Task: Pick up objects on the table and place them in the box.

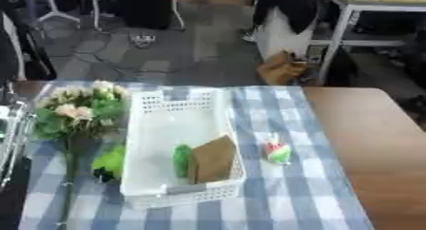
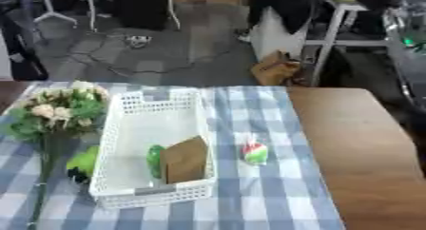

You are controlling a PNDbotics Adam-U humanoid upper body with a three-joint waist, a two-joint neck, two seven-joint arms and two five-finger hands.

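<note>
White basket (image 1: 216,129) half hides something green (image 1: 181,160), perhaps fruit, behind brown card (image 1: 214,158); robot hand visible at upper right.

Brown wooden table (image 1: 366,143), left part under a blue-and-white checked cloth (image 1: 283,196)

So the cloth runs from the left edge to a bit past the middle, and the right side is bare wood. Sitting on the cloth: a white perforated basket (image 1: 218,117) roughly in the middle, long side running near to far; a bunch of pale flowers (image 1: 79,111) with green leaves at the far left, stems trailing toward the near edge; a bright green thing (image 1: 110,160) just beside the basket's left wall; and a small red, white and green object (image 1: 278,152) a little to the basket's right, not touching it.
</note>
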